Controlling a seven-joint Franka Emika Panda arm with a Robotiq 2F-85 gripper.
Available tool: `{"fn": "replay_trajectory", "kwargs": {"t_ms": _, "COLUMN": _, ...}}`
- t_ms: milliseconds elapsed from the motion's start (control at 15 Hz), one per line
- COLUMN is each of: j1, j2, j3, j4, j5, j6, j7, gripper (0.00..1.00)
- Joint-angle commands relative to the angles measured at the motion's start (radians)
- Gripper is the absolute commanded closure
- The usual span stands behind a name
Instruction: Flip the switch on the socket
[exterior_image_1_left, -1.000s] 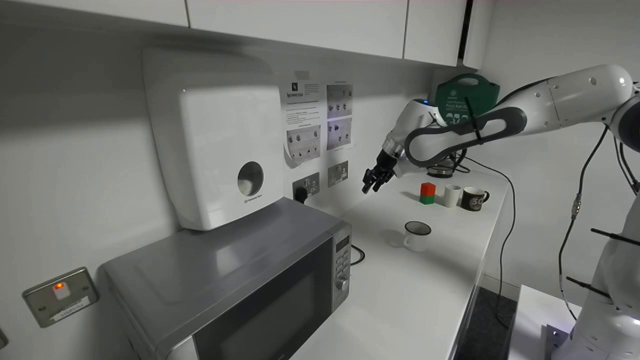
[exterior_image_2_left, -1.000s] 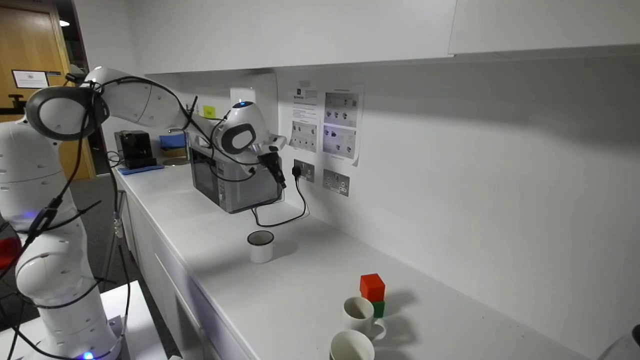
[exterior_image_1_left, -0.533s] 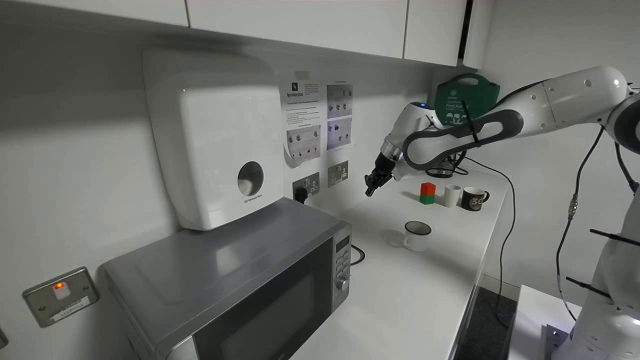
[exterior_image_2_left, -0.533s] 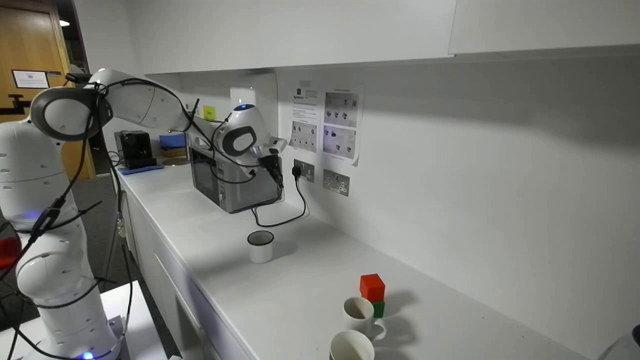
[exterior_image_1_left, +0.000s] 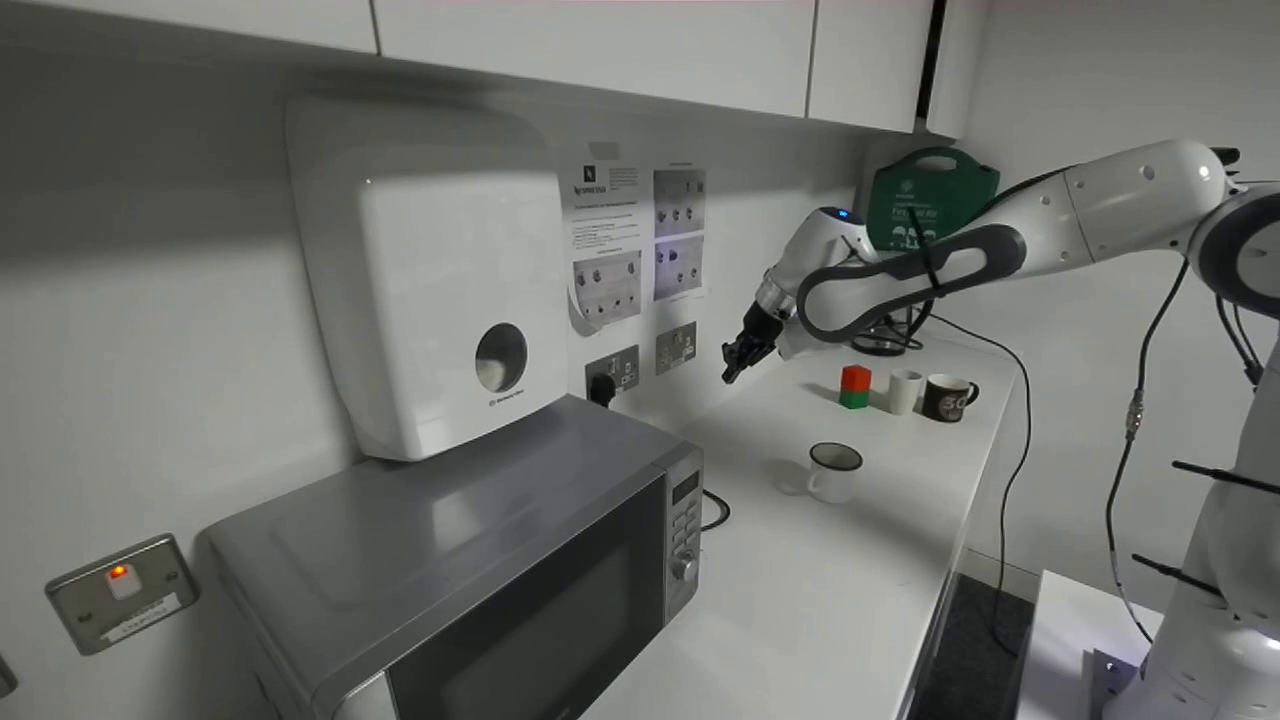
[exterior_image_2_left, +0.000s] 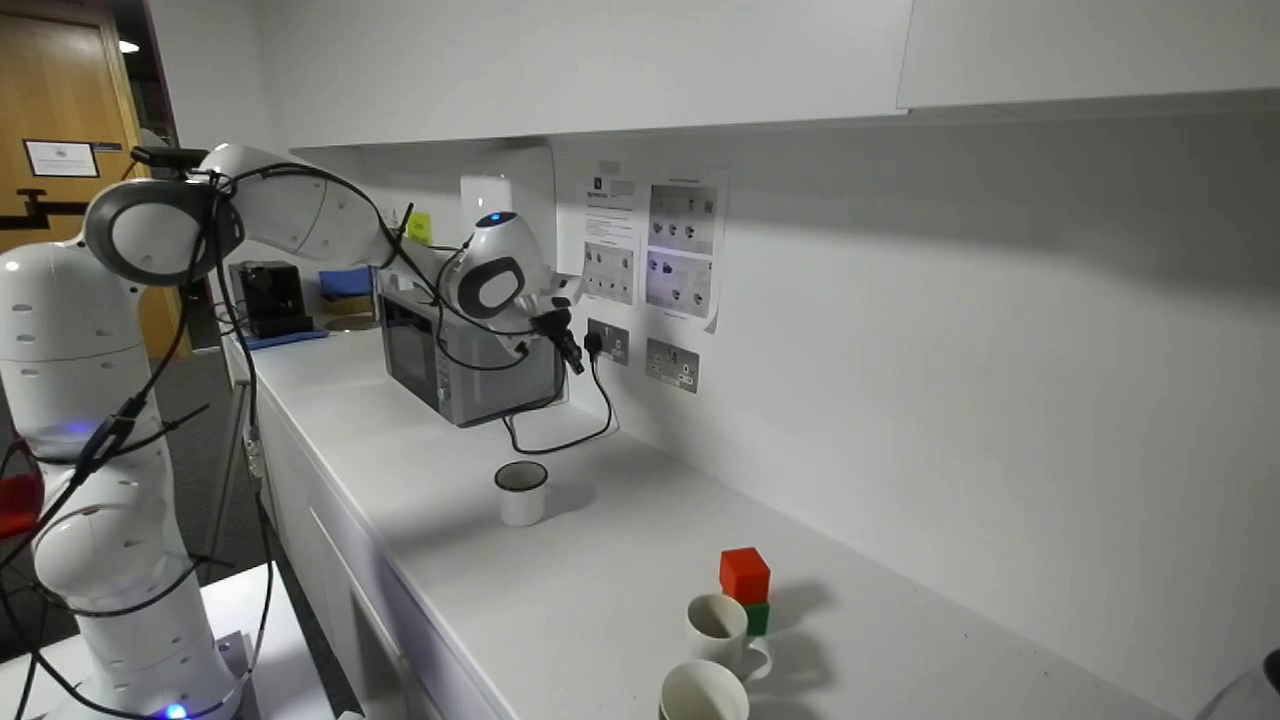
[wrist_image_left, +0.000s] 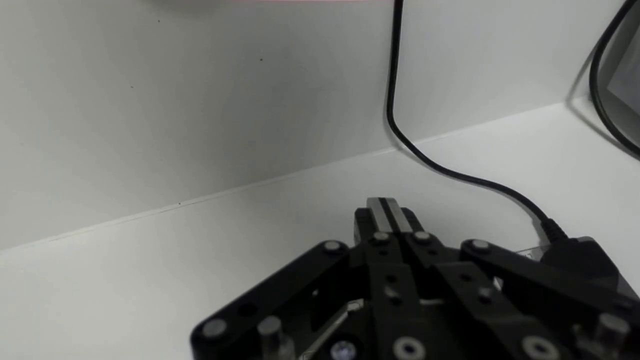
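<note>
While two grey metal double sockets sat side by side on the white wall above a long white counter, one black moulded plug was seated in the socket nearer the single silver-grey microwave. The switches on both plates were too small to read. Three mugs stood on the counter: a black-rimmed white mug, a plain white mug and a black mug marked with pale figures. Two cubes made one stack near the plain mug, a red cube on top of a green cube. One white wall dispenser with a round window hung above the microwave, one green plastic first-aid case showed partly behind the arm, and one metal switch plate with a glowing red light was fixed to the wall on the microwave's other side. From a low white stand, one white jointed arm bent at a high elbow, stretched out over the counter and sloped down at the wrist. Its black two-fingered gripper slanted downward near the sockets; whether it touched them could not be told. In the wrist view its fingers were pressed together along their pale pads, and a black cable curved past beyond them.
</note>
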Motion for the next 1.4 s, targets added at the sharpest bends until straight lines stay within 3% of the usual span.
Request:
{"fn": "replay_trajectory", "kwargs": {"t_ms": 0, "j1": 0.012, "j2": 0.065, "j3": -0.030, "j4": 0.096, "j5": -0.020, "j6": 0.015, "j7": -0.024, "gripper": 1.00}}
{"fn": "replay_trajectory", "kwargs": {"t_ms": 1333, "j1": 0.017, "j2": 0.295, "j3": -0.085, "j4": 0.431, "j5": -0.037, "j6": -0.036, "j7": -0.062, "gripper": 1.00}}
